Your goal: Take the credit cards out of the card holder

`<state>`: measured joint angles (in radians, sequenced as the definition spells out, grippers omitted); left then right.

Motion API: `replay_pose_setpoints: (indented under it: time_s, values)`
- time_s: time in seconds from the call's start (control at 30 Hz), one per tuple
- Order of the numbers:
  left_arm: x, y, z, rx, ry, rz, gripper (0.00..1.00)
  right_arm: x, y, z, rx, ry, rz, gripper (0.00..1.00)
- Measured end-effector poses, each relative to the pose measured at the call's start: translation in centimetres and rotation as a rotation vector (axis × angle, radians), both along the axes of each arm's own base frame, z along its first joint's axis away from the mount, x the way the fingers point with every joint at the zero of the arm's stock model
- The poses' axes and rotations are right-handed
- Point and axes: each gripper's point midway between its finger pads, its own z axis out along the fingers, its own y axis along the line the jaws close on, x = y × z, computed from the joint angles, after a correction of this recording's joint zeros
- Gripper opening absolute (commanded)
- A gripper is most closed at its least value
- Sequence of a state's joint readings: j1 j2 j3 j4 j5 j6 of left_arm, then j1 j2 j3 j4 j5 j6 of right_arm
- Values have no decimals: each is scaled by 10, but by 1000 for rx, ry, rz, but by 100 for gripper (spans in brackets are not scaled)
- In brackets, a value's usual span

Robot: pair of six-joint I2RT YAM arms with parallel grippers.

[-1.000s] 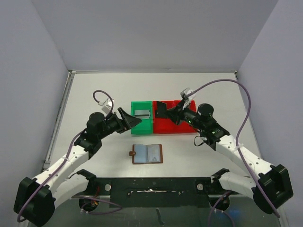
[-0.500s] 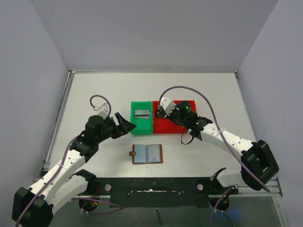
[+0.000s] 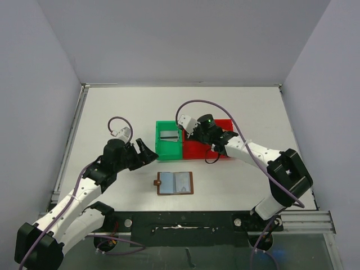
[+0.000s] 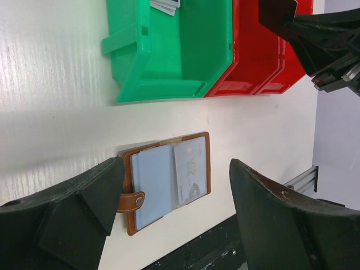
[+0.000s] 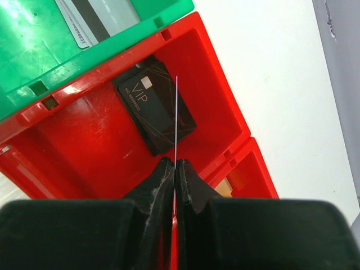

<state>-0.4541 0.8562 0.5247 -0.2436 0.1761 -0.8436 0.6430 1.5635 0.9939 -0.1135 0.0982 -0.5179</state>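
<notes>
One pale credit card [image 4: 190, 171] sits in the card holder [image 4: 153, 183], nearside of the green bin: likely light, stiff, slick; pinch an exposed edge. At least six in all: an edge-on card [image 5: 176, 118] in the clamped right gripper [image 5: 174, 164] above the red bin, black cards [image 5: 154, 107] inside, grey cards [image 5: 115, 11] in the adjoining green bin [image 4: 185, 50]; left gripper [image 4: 177, 166] gapes empty.

Bench [image 3: 242, 180] lies open left and right of the wallet [image 3: 175, 183]; green bin [image 3: 169, 151] and red bin [image 3: 194, 151] stand abreast just beyond.
</notes>
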Motion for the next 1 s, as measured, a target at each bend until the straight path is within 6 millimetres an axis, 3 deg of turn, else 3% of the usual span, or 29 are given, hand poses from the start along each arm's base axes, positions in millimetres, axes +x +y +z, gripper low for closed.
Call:
replay_pose_setpoints:
  time_s: [0.3, 0.57, 1.0]
  values:
    - [-2, 5, -3, 12, 14, 13, 75, 20, 11, -9, -65, -6, 40, 1]
    - [-4, 8, -2, 14, 17, 22, 75, 29, 14, -31, -165, -2, 110, 2]
    - [-5, 12, -7, 30, 36, 35, 75, 47, 28, -41, -269, -34, 172, 6]
